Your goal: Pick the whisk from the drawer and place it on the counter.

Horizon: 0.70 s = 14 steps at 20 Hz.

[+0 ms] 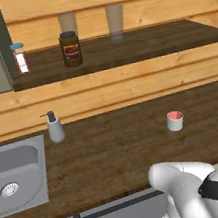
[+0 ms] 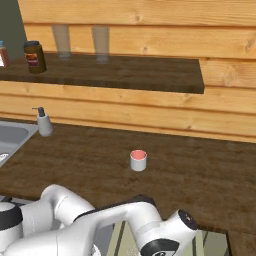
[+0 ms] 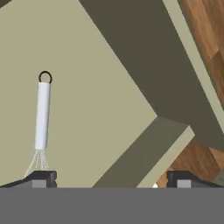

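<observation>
Silver whisk (image 3: 42,118) lies flat on the pale floor of the open drawer (image 3: 100,87), wires toward the camera by the left fingertip | gripper (image 3: 111,179) above the drawer, jaws wide, holding nothing | counter (image 1: 122,144) carries soap bottle (image 1: 55,127) and small cup (image 1: 175,120)

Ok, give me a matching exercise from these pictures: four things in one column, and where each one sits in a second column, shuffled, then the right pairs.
Things:
1. whisk
2. soap bottle
3. dark jar
4. small white cup with red inside

Places:
A. on the upper wooden shelf
B. alone on the open stretch of the counter
C. lying flat on the floor of the drawer
D. on the counter beside the sink

Pairs: 1-C, 2-D, 3-A, 4-B
</observation>
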Available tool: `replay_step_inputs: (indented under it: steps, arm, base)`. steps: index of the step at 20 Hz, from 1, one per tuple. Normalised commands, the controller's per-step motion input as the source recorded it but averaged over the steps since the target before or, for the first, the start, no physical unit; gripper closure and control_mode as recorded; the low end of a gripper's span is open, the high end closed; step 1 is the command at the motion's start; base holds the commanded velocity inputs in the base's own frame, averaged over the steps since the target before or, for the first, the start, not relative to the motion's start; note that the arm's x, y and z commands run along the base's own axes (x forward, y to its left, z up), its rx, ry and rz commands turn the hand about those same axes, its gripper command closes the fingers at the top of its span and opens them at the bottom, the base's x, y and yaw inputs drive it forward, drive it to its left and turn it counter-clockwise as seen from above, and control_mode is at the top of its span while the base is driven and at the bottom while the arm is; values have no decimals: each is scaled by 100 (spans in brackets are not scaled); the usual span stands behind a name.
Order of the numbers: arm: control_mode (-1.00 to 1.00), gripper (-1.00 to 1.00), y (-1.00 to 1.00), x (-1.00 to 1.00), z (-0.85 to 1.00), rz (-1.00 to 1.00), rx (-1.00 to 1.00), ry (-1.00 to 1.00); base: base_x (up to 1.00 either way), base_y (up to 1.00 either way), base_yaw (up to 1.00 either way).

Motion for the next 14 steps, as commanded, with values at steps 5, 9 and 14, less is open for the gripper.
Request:
replay_step_inputs:
  steps: [5, 9, 14]
  arm:
    - [-100, -100, 0, 5, -74, 0, -1, -1]
    - [-100, -100, -30, 0, -26, 0, 0, -10]
    - [-100, -100, -14, 0, -28, 0, -2, -2]
  base:
    - [0, 0, 0]
    - [0, 0, 0]
    - [0, 0, 0]
